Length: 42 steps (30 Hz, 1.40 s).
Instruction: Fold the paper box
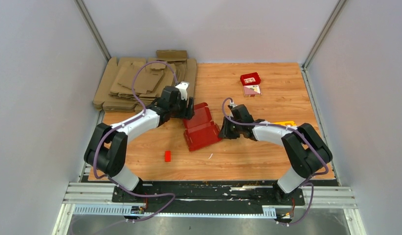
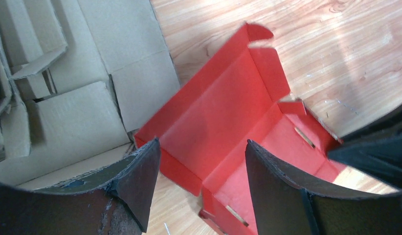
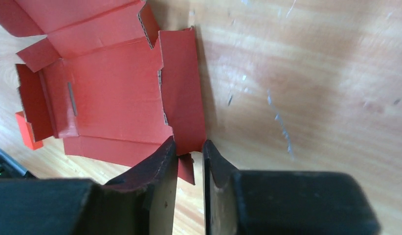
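The paper box [image 1: 201, 128] is bright red card lying open on the wooden table, with its walls and flaps partly raised. My left gripper [image 1: 189, 108] hovers over the box's far left end. In the left wrist view it [image 2: 201, 143] is open, with the box's panel [image 2: 223, 112] below and nothing touching its fingers. My right gripper [image 1: 222, 131] is at the box's right edge. In the right wrist view its [image 3: 190, 143] jaws stand narrow, pinching the corner of the box's side flap [image 3: 182, 98].
A pile of brown cardboard sheets [image 1: 140, 81] lies at the back left, close behind my left gripper. A small red piece [image 1: 167, 155] lies near the front. A small red tile [image 1: 250, 78] and a card [image 1: 252, 90] sit at the back right. A yellow object [image 1: 284, 123] shows behind my right arm.
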Each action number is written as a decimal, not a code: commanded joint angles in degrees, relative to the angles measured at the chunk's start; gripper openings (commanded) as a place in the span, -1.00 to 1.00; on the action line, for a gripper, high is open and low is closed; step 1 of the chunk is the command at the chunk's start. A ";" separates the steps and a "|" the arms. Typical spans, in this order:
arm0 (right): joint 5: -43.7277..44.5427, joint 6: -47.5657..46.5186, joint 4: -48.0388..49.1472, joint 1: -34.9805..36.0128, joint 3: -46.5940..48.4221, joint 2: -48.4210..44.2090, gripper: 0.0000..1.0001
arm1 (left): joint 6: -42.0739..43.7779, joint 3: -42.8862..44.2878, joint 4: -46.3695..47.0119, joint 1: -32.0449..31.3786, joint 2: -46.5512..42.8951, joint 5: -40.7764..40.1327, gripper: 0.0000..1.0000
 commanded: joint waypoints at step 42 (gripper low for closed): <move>-3.05 -4.27 1.27 -4.01 -4.41 -11.45 0.62 | 2.37 9.42 -3.36 4.94 9.81 8.99 0.47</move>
